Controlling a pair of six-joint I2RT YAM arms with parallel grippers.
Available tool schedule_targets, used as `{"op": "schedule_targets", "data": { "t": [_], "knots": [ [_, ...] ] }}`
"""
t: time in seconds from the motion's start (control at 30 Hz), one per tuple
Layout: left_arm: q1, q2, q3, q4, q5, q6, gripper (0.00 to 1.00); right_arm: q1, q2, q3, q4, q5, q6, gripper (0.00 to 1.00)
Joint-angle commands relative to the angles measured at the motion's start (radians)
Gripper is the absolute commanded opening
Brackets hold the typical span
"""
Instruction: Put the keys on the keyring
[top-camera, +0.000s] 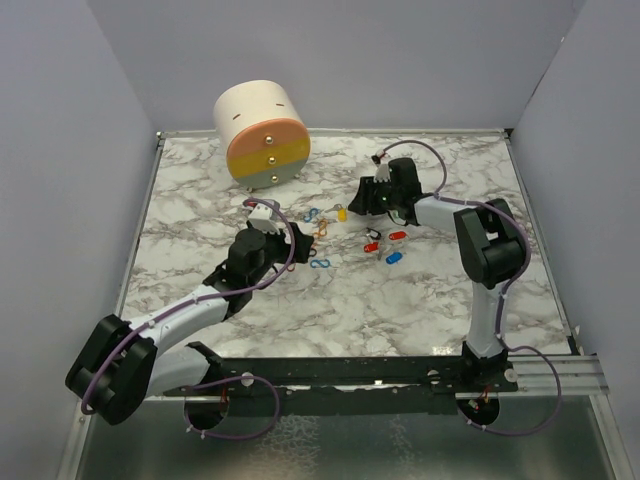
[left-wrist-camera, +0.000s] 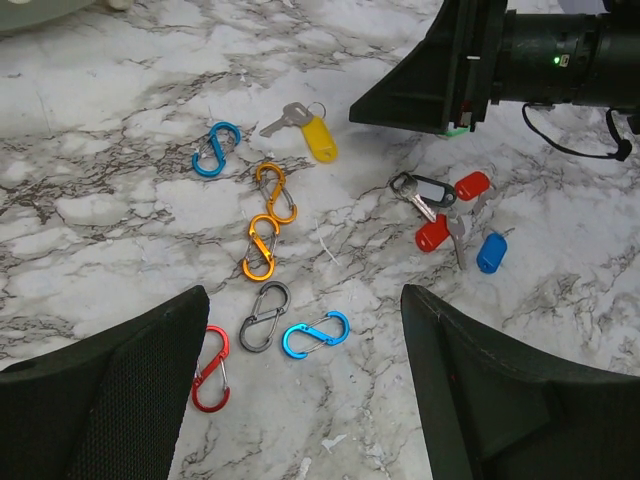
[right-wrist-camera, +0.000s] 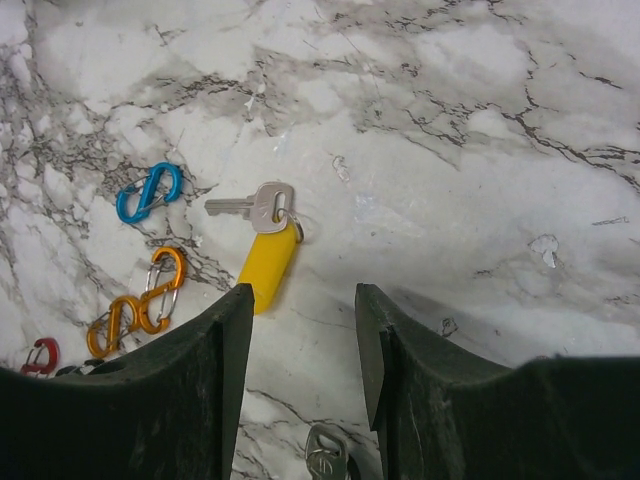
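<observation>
Spread, empty left gripper above loop clips. Right gripper half spread, gripping nothing, just beside yellow key. Perhaps 4 other keys clustered on worktop.

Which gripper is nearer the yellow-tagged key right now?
Right. The right gripper is just beside the yellow-tagged key; the left gripper sits farther off, beyond the carabiner clips.

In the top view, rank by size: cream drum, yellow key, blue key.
1. The cream drum, by far the largest.
2. The yellow key and the blue key: alike, too small to rank.
</observation>
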Motion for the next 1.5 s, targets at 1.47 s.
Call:
{"op": "schedule_targets", "data": {
  "t": [1.47],
  "knots": [
    [-0.002,0.015,0.007,-0.016,-0.076,0.037,0.8,0.045,0.191,0.139,0.027,-0.061,-0.052,0.13]
  ]
}}
